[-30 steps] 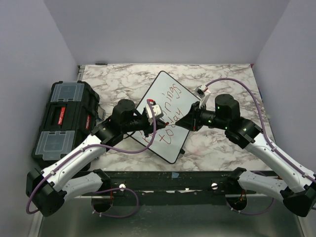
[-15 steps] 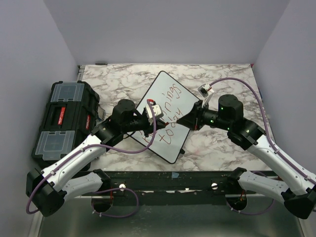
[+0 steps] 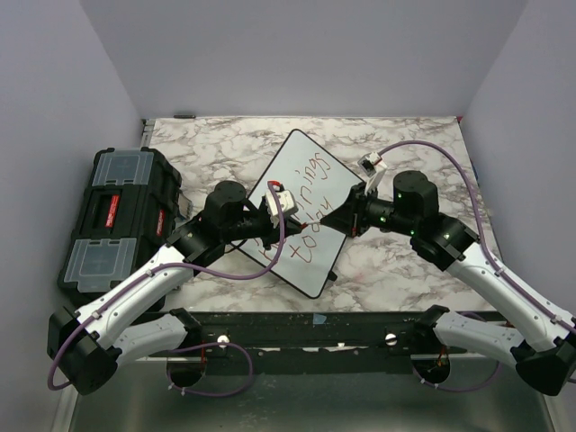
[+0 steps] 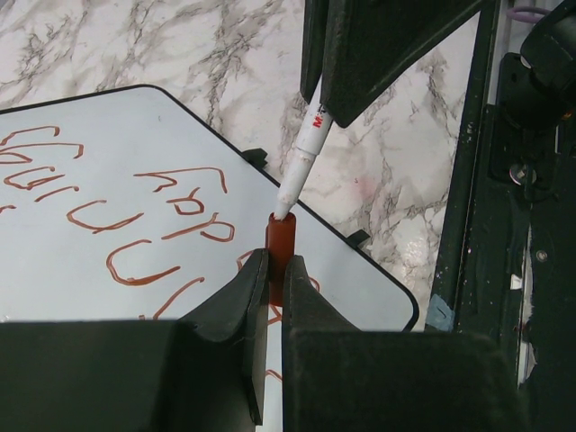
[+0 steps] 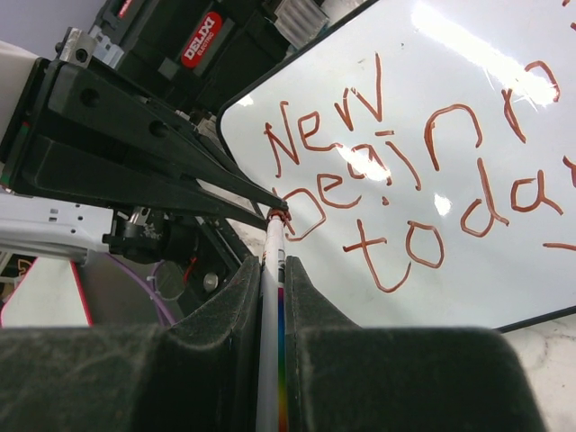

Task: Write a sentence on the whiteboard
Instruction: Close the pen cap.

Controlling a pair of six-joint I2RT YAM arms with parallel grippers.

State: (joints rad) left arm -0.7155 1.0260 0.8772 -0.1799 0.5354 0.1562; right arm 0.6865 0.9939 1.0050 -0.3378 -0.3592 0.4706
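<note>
Up close, the left arm's fingers [image 4: 259, 274] are pinching tight on a small red plastic marker cap [image 4: 281, 236], with its open end facing the marker. Across from them, the right arm's fingers [image 5: 252, 288] are squeezing narrowly around the barrel of a slim white marker [image 4: 306, 153] with red print. The marker's tip is meeting the mouth of that cap, either touching it or just inside; I cannot tell which. Both pairs of fingers are hovering over the large white rectangular whiteboard [image 5: 486, 279] with its thin black frame. It is lying flat and turned corner-on upon the grey-veined marble bench [image 3: 405, 261], about midway between the two arms. Red handwritten lettering, the sentence [image 5: 396, 162], is running across the board in three lines reading "New", "Beginnings" and "today". Off to the left, a black plastic toolbox [image 3: 112, 220] with clear lid compartments and a red label is sitting at the left side of the bench. It is near the left arm and well apart from the right one.
</note>
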